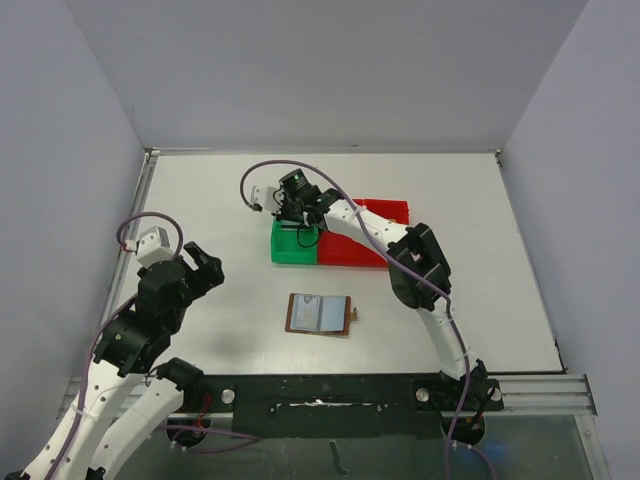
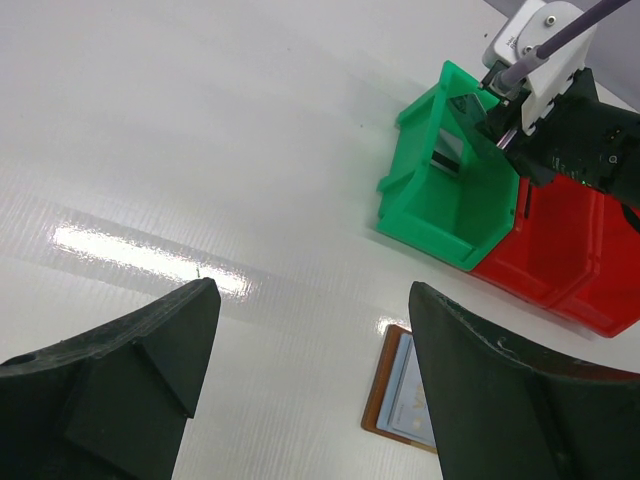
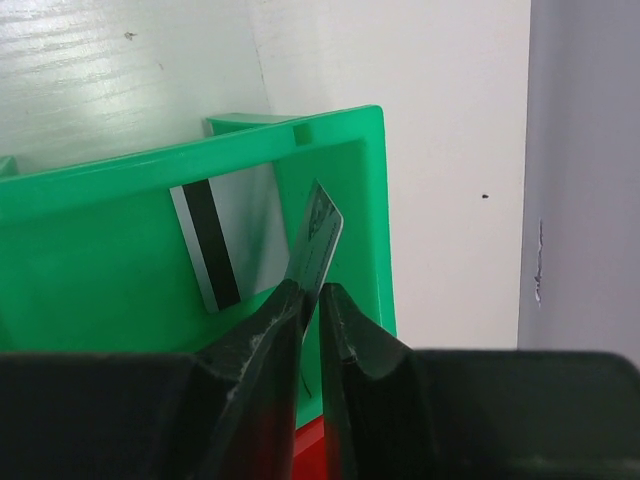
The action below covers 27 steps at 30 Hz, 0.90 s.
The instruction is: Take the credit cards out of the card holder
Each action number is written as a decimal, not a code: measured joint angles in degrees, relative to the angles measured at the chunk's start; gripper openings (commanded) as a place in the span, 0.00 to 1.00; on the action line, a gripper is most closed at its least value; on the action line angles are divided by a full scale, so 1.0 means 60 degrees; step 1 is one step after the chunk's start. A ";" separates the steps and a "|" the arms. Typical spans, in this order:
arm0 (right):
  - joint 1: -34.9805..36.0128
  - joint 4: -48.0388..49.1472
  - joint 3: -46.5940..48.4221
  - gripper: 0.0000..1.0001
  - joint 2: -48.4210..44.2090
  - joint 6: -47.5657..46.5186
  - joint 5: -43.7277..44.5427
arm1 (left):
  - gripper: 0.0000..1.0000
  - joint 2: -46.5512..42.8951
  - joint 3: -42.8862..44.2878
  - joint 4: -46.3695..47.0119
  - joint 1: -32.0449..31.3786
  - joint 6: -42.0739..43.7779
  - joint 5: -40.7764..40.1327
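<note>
The brown card holder (image 1: 319, 314) lies open on the table, pale blue-grey pockets up, with a pale card in it (image 2: 415, 400). My right gripper (image 3: 312, 290) hangs over the green bin (image 3: 200, 150) with its jaws closed on a grey credit card (image 3: 318, 235), held edge-on and tilted; a thin gap shows on one side. Another credit card with a black stripe (image 3: 215, 245) lies in the bin. In the top view this gripper (image 1: 292, 215) is at the bin's far edge. My left gripper (image 2: 315, 295) is open and empty, above the table left of the card holder (image 2: 385, 395).
A red bin (image 1: 360, 248) stands against the green bin (image 1: 295, 250) on its right, with another red part behind it. Both bins show in the left wrist view, green (image 2: 450, 190) and red (image 2: 570, 250). Walls close the table at the back and sides.
</note>
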 measured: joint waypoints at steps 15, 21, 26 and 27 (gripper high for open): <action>-0.0055 0.0750 -0.0765 0.07 0.0288 -0.1209 -0.0823 | 0.76 0.0062 -0.0044 0.0091 0.0000 0.0000 0.0076; -0.0051 0.1209 -0.1115 0.31 0.0288 -0.1395 -0.0852 | 0.76 0.0066 -0.0062 0.0127 0.0000 0.0000 0.0106; -0.0051 0.1166 -0.1235 0.49 0.0288 -0.1286 -0.0903 | 0.76 0.0066 -0.0066 0.0127 0.0000 0.0015 0.0109; -0.0051 0.1169 -0.1231 0.51 0.0288 -0.1264 -0.0911 | 0.76 0.0066 -0.0066 0.0131 0.0000 0.0015 0.0109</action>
